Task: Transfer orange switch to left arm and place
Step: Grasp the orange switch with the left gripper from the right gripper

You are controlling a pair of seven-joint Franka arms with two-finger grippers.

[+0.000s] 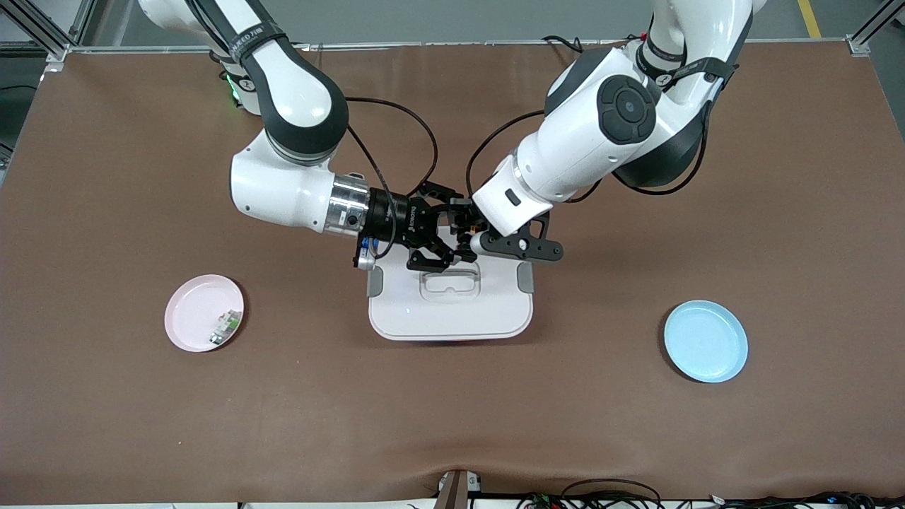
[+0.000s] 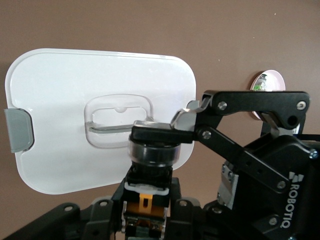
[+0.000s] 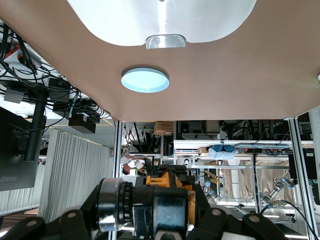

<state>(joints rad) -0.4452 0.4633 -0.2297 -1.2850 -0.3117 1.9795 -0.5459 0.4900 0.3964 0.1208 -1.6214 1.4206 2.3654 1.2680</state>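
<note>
Front view: the orange switch is almost wholly hidden between the left gripper and the right gripper, over the box; its cap cannot be made out there. The box edge toward the arm bases is covered by both grippers. Left wrist view: switch body cut off by the picture's edge, box partly masked by gripper linkages. Right wrist view: box cut by the frame edge. Small component on the pink plate too small to identify. Both arm bases run out of frame.
</note>
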